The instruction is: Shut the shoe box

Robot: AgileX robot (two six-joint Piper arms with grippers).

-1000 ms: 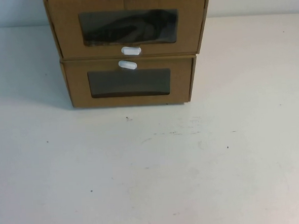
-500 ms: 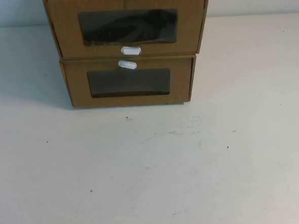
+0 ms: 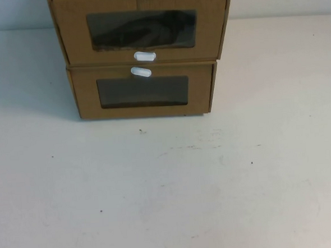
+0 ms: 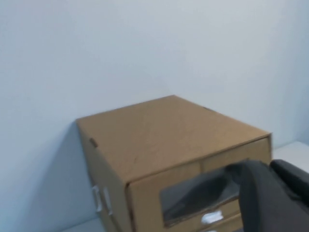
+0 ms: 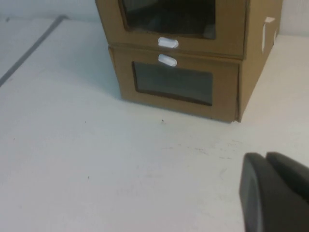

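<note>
Shoe box [image 3: 140,27] sits atop a similar lower box [image 3: 143,91] at the table's [image 3: 175,185] far edge, long front facing the robot; dark contents show through its window. Left gripper [image 4: 270,193] is raised near the shoe box, right gripper [image 5: 273,193] low over the table; finger states indeterminable.

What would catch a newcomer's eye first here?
Two stacked brown boxes at the table's far edge: the shoe box on top, its white tab almost meeting the lower box's tab. The left gripper hovers by the upper box's front; the right gripper hangs over bare table.
</note>
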